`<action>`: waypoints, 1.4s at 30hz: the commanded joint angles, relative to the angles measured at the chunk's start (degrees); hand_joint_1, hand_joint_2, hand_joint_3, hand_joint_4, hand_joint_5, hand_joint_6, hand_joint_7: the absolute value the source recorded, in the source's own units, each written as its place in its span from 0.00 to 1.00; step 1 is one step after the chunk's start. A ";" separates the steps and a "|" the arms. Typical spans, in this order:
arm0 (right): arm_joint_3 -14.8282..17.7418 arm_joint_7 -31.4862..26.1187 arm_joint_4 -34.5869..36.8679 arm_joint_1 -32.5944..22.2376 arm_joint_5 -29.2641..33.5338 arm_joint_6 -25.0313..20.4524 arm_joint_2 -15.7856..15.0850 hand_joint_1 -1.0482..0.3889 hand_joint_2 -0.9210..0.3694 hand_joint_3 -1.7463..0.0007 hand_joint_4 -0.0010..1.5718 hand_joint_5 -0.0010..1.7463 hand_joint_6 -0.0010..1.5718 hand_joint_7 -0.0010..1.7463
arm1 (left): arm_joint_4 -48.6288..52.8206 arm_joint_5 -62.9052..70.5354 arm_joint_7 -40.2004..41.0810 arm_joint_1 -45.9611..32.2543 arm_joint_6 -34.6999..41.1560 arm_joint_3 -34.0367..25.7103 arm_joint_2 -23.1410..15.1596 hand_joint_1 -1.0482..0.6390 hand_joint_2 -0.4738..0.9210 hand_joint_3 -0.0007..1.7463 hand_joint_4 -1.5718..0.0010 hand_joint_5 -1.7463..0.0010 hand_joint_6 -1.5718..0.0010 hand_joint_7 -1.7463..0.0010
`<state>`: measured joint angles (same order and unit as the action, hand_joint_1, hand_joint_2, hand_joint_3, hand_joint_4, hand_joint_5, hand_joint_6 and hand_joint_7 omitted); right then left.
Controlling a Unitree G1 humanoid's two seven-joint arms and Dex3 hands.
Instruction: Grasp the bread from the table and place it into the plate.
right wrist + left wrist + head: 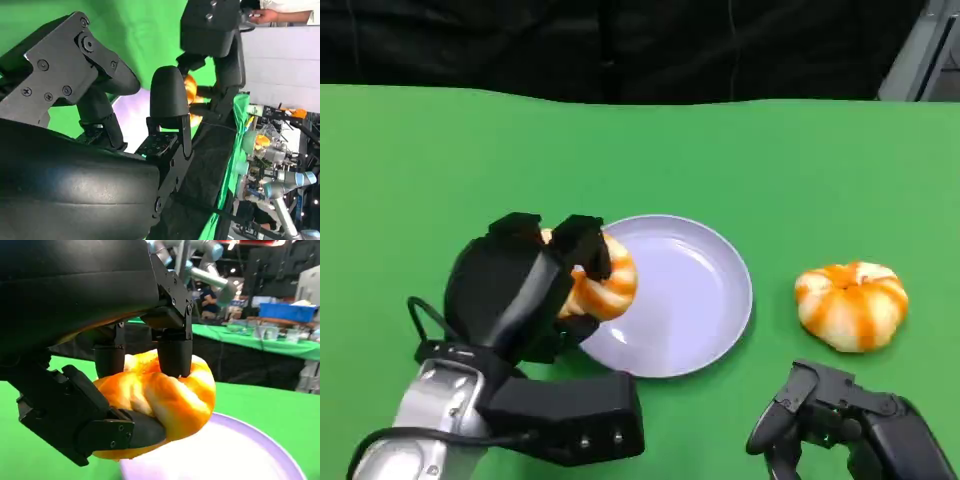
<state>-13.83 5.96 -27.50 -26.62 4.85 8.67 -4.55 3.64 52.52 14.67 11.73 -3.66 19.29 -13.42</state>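
Your left hand (535,285) pinches the bread (603,280) over the plate's (705,300) near rim, your right hand (820,415) is closed near a second bread (851,304) on the counter (440,170); release now and it may roll off the rim

Green cloth on table (440,150) — black curtain (620,45) behind; bg: more green tables (260,342), blue bin (280,311).
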 commanded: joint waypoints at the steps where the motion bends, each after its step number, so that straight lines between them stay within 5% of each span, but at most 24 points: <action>1: 0.23 -0.27 0.36 -0.28 0.07 1.02 -0.29 0.72 0.44 0.22 0.48 0.98 0.48 0.82 | 8.06 0.85 5.33 5.71 -2.02 2.63 1.51 0.53 0.65 0.61 0.44 0.00 0.55 0.00; 16: 0.19 0.13 -0.17 -1.38 -0.32 0.95 -0.49 0.73 0.44 0.23 0.47 0.98 0.47 0.82 | 24.54 0.75 12.22 16.07 -2.47 9.22 6.44 0.51 0.65 0.59 0.43 0.00 0.54 0.00; 18: 0.04 -0.11 -0.38 -1.68 0.19 0.88 -0.45 0.73 0.43 0.23 0.47 0.97 0.47 0.81 | 25.59 -0.71 10.97 16.69 -2.87 9.22 7.09 0.52 0.66 0.55 0.45 0.00 0.50 0.13; 20: 0.07 -0.05 -0.27 -1.70 0.20 1.11 -0.50 0.72 0.43 0.23 0.47 0.97 0.47 0.81 | 24.71 -2.64 5.64 16.67 -1.86 9.32 7.02 0.49 0.75 0.38 0.48 0.17 0.46 0.46; 21: 0.10 0.03 -0.20 -1.66 0.11 1.19 -0.53 0.72 0.43 0.23 0.47 0.97 0.47 0.81 | 23.74 -3.21 2.24 16.55 -0.81 9.55 6.68 0.46 0.87 0.23 0.57 0.41 0.52 0.71; 23: 0.12 0.08 -0.31 -1.63 0.10 1.10 -0.54 0.72 0.43 0.24 0.47 0.97 0.47 0.81 | 22.03 -3.59 -2.63 16.38 1.14 10.00 6.13 0.39 0.97 0.10 0.73 0.65 0.64 0.93; 25: 0.14 0.08 -0.34 -1.60 0.15 0.99 -0.55 0.72 0.43 0.24 0.47 0.97 0.47 0.81 | 20.71 -3.43 -5.78 16.07 2.42 10.46 5.64 0.37 0.99 0.08 0.78 0.71 0.67 0.98; 27: 0.17 0.07 -0.30 -1.56 0.11 0.88 -0.52 0.72 0.43 0.24 0.48 0.97 0.47 0.81 | 19.35 -3.29 -9.16 15.55 3.54 11.09 5.05 0.21 1.00 0.16 0.95 0.84 0.87 0.99; 30: 0.18 0.04 -0.18 -1.51 0.21 1.04 -0.53 0.72 0.43 0.24 0.48 0.97 0.48 0.81 | 17.13 -3.40 -13.72 14.91 5.30 11.75 4.40 0.14 1.00 0.22 0.99 0.95 0.95 1.00; 42: 0.18 -0.07 -0.41 -1.57 0.39 0.45 -0.49 0.71 0.44 0.23 0.48 0.97 0.48 0.81 | 9.87 -3.77 -21.16 13.01 8.71 11.17 1.35 0.10 1.00 0.29 1.00 1.00 0.97 0.99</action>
<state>-13.94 6.05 -27.43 -27.77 5.20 9.33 -4.60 16.51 49.24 -4.77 25.93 4.24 31.38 -10.20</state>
